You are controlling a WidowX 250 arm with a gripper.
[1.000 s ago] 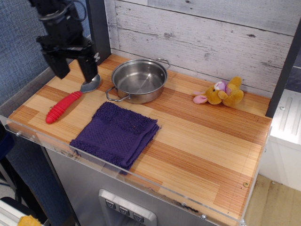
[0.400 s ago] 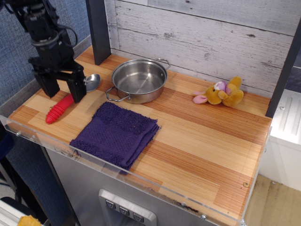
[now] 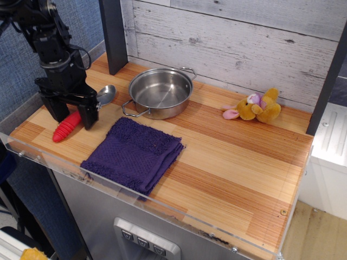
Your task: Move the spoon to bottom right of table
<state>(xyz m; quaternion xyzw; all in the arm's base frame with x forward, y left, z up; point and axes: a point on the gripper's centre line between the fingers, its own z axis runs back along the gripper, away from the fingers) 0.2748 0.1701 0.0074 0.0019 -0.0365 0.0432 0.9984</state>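
Descent is what has changed: a second ago the pincer (image 3: 71, 115) hung high above the spoon's bowl, and it has since swung over the red handle and come down until its two fingers straddle the handle's middle, tips close to the tabletop (image 3: 233, 162). Its fingers stand apart, one on each side of the handle, not closed on anything. The spoon (image 3: 81, 112) has not moved; it lies at the far left of the tabletop, bowl pointing toward the steel pot (image 3: 160, 92), red end toward the front left corner, just left of the purple towel (image 3: 134, 154). The grasp looks about to begin, so the carry to the bottom right corner, bare past the towel, is all still ahead.
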